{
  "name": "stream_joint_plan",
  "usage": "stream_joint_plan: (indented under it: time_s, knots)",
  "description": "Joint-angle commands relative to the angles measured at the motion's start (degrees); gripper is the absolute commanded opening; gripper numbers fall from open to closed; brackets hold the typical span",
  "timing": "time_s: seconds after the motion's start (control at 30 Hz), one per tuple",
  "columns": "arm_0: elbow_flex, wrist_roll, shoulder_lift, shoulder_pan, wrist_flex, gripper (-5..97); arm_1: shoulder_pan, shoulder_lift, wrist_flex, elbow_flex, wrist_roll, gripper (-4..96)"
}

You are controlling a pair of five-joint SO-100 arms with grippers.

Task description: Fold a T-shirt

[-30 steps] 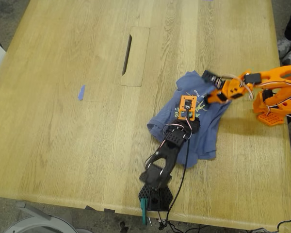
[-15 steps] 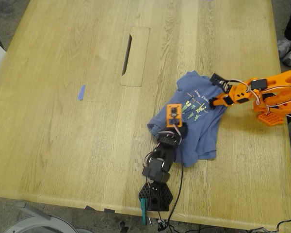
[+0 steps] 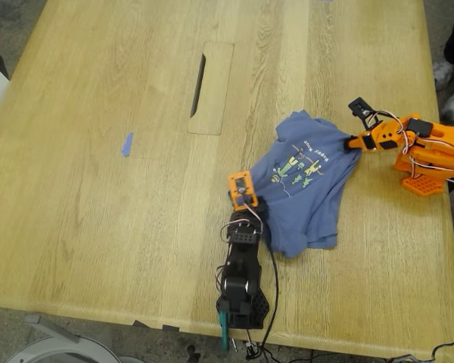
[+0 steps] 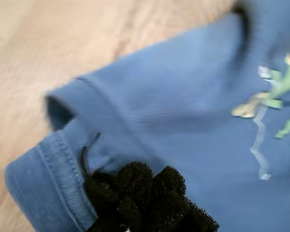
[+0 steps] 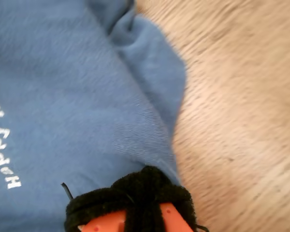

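Observation:
The slate-blue T-shirt (image 3: 306,193) lies crumpled on the wooden table (image 3: 98,212), right of centre in the exterior view, with its cartoon print and pale text facing up. My first gripper (image 3: 259,214), on the black arm, sits at the shirt's edge on the exterior view's left. Its black padded fingertips (image 4: 135,191) are together on the cloth (image 4: 183,111) beside a curled hem. My second gripper (image 3: 351,144), on the orange arm, is at the shirt's far corner toward the exterior view's right. Its padded tip (image 5: 135,193) is closed where creases in the cloth (image 5: 63,96) run into it.
A long slot (image 3: 199,76) is cut into an inset panel behind the shirt. A scrap of blue tape (image 3: 126,144) lies at the exterior view's left. The black arm's base (image 3: 242,306) is at the near edge, the orange base (image 3: 424,166) at the exterior view's right. A person's shoes (image 3: 452,76) show beyond the table.
Both arms have drawn back from the middle of the shirt toward their bases. The print, covered by them before, now shows in full, and the shirt's corner reaches out toward the orange arm.

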Motion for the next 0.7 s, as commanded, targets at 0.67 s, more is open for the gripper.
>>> stream_joint_plan:
  time_s: [0.67]
  knots:
    - [5.98,5.01,62.93,-49.48,48.43,0,47.90,-3.25,-13.80,-2.29,-4.22,0.2]
